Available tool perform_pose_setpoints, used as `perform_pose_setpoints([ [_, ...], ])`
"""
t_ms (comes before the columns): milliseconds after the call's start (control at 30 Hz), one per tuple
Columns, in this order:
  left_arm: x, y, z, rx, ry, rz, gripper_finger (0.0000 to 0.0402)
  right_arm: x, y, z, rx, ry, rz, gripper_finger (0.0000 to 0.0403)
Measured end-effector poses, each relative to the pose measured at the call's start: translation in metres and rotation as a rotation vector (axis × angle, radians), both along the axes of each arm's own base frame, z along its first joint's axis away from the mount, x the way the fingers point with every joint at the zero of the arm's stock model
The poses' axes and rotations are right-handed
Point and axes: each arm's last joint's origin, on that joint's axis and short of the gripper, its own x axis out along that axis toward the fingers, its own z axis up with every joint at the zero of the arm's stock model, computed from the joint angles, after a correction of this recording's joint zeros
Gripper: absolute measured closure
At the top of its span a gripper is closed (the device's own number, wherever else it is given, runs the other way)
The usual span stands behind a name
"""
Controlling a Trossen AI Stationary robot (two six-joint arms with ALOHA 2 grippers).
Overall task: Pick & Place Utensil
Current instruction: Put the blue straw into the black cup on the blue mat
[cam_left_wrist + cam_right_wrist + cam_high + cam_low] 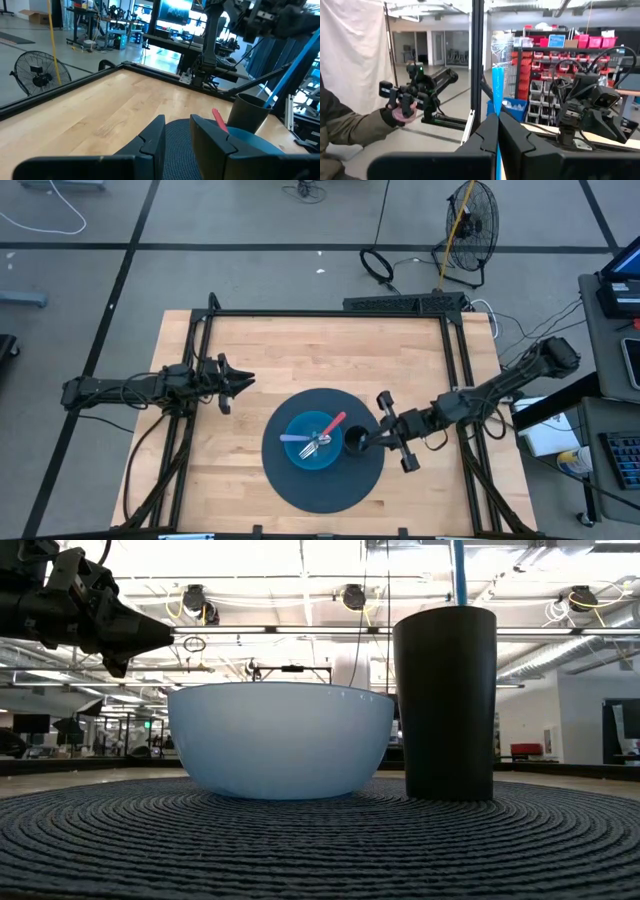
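My right end effector (366,442) clenches the blue utensil (498,95) upright above the black cup (355,442) for dropping in; my left end effector (240,382) waits released.

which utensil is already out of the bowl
The blue one, held upright in the black cup by the right end effector; the others lie in the bowl.

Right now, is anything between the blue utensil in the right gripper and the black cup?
Nothing visible: the right gripper holds the blue utensil at the cup's open mouth; the bowl stands beside it, left gripper hovers apart.
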Motion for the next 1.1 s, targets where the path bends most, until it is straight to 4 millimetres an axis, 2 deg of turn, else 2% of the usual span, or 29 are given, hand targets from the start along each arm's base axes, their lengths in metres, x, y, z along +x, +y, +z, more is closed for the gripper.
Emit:
perform_pose_setpoints([
  [267,0.0,0.0,0.0,-0.019,-0.005,0.001,0.0309,-0.021,-0.01,-0.025,0.009,-0.067,-0.004,0.0403],
  [533,0.0,0.001,0.001,-0.018,-0.013,0.033,0.0309,-0.032,-0.021,-0.052,0.044,-0.094,-0.019,0.0403],
  [1100,0.0,0.001,0.001,-0.019,-0.015,0.037,0.0309,-0.015,-0.015,-0.085,0.002,0.023,-0.025,0.0403],
])
